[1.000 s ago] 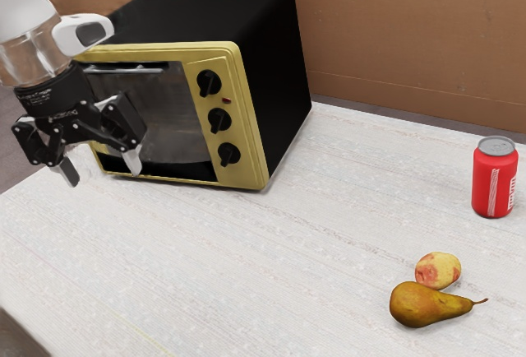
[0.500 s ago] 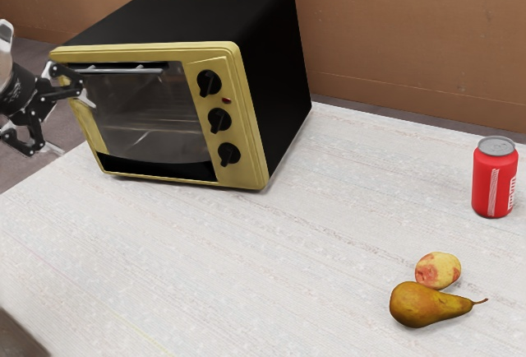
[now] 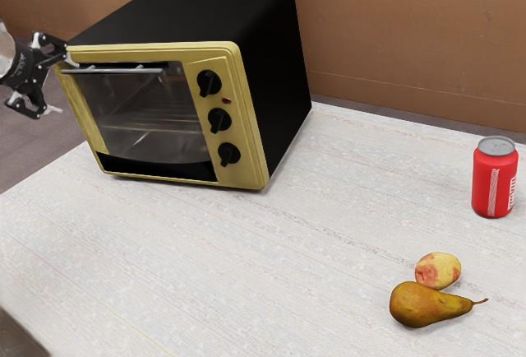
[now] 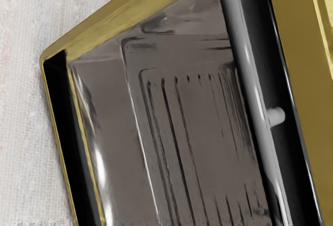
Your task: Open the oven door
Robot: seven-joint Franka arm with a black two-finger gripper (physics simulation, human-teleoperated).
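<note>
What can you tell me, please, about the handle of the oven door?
The handle is a straight, slim, round grey bar, metallic in look, joined to the door by short stubs. It runs along the top of the glass door, in front of a black strip. The open tool is near its end at the exterior view's left; I cannot tell whether they touch.

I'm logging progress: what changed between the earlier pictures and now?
The gripper has moved toward the exterior view's left, then up, about level with the oven handle. It is open and has taken hold of nothing. The can, pear and round fruit stayed put; the door shows no clear opening.
</note>
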